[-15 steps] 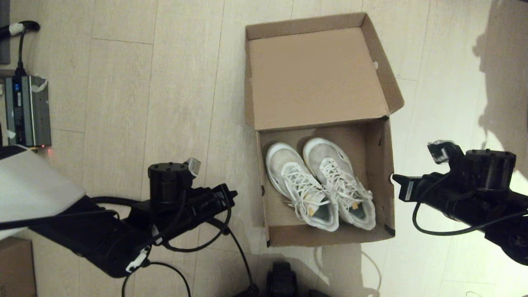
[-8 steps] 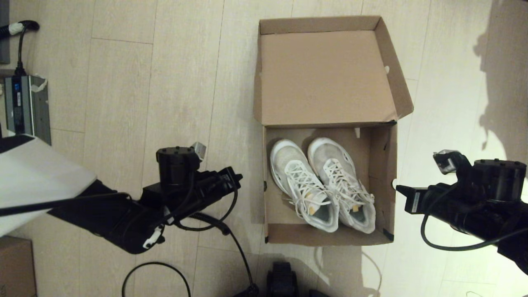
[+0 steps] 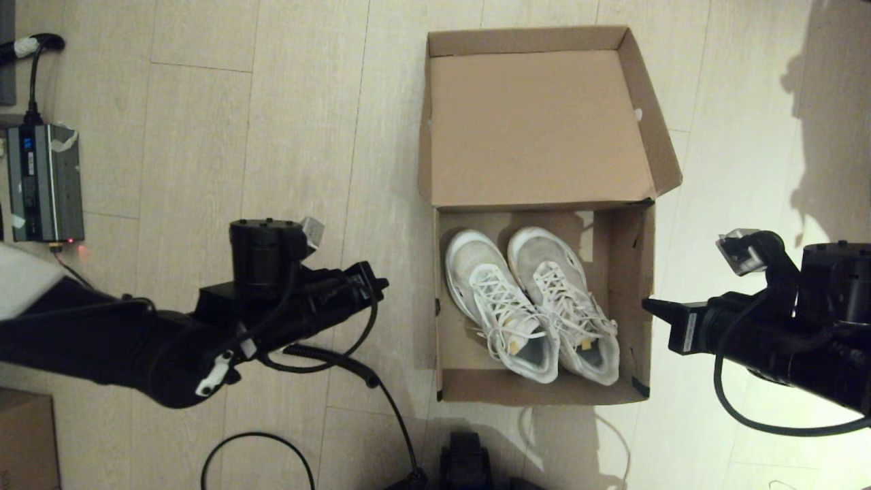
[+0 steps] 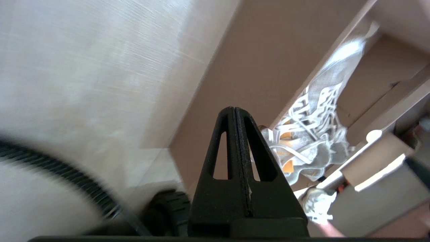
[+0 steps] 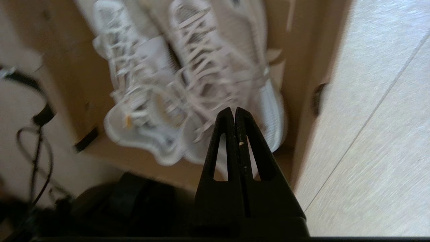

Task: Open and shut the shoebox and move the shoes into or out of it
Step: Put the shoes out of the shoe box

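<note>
The brown shoebox stands open on the floor, its lid folded back on the far side. Both white sneakers lie side by side inside, toes pointing away from me. My left gripper hovers left of the box's left wall, shut and empty, apart from the cardboard. My right gripper is shut and empty, its tip at the box's right wall. The left wrist view shows the left gripper against the box wall and the sneakers. In the right wrist view the right gripper points at the sneakers.
A grey power unit with a cable sits on the floor at far left. The corner of a smaller brown carton shows at bottom left. Black cables trail under the left arm. Part of the robot base lies before the box.
The shoebox shifted right and squared up a second ago, then stayed put. My left arm has pulled back to the left; my right gripper has risen slightly beside the right wall.
</note>
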